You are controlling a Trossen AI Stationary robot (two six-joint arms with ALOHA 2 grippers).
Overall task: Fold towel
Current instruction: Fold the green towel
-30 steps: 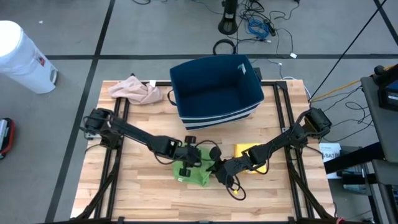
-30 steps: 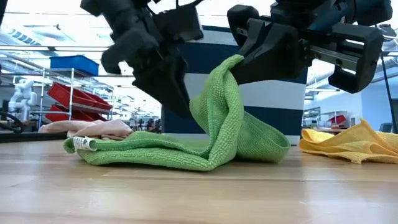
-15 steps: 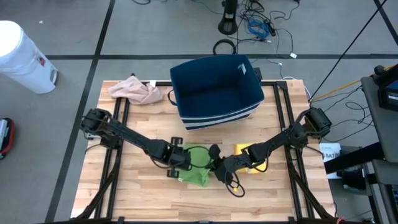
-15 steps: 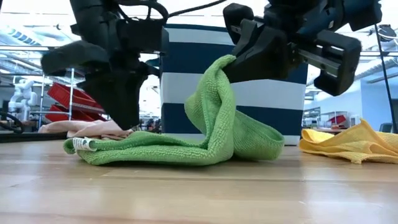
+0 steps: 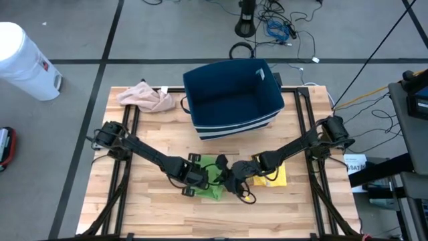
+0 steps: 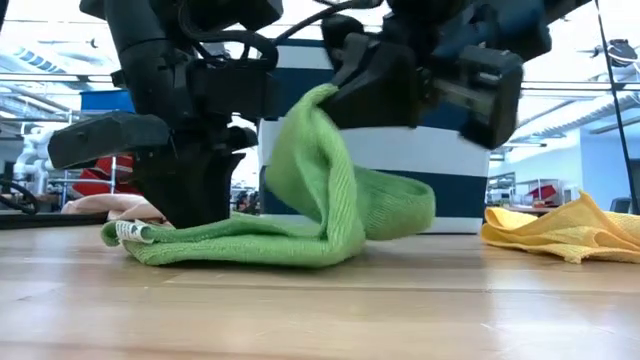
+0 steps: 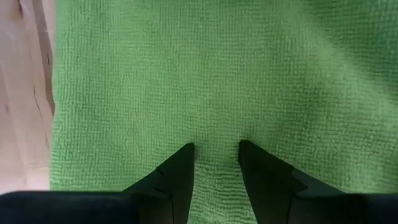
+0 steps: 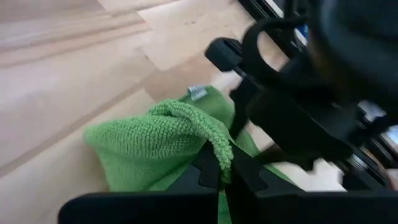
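Observation:
A green towel (image 5: 214,182) lies near the table's front middle. One part of it is flat on the wood (image 6: 230,245), and another part is raised in a loop (image 6: 320,170). My left gripper (image 7: 216,148) points steeply down, open, with its fingertips on the flat part near the towel's left end (image 6: 190,215). My right gripper (image 8: 219,168) is shut on the raised part and stands above the towel (image 6: 335,100). It reaches in from the table's right (image 5: 231,181). My left gripper sets both open fingertips (image 7: 186,155) on the towel's flat part (image 7: 216,134), coming from above. The cloth puckers slightly between the tips. That part lies on the table under them. My right gripper pinches a bunched, rolled edge of the towel (image 8: 217,146) between its two fingers, slanting down from the table's right. The pinched part is lifted clear. The cloth hangs from it in a slack loop (image 6: 345,200) down onto the flat part.
A yellow cloth (image 5: 271,171) lies just right of the towel and a pink cloth (image 5: 146,98) at the far left. A navy bin (image 5: 231,97) with a striped wall stands at the far middle. A white bucket (image 5: 23,60) is on the floor beyond the table's left.
My left gripper has gone down and toward the table's near-left. It has tipped steeper and landed on the towel's flat left part. My right gripper has carried the raised edge toward the table's left, so the loop now leans over the flat part, which stayed put.

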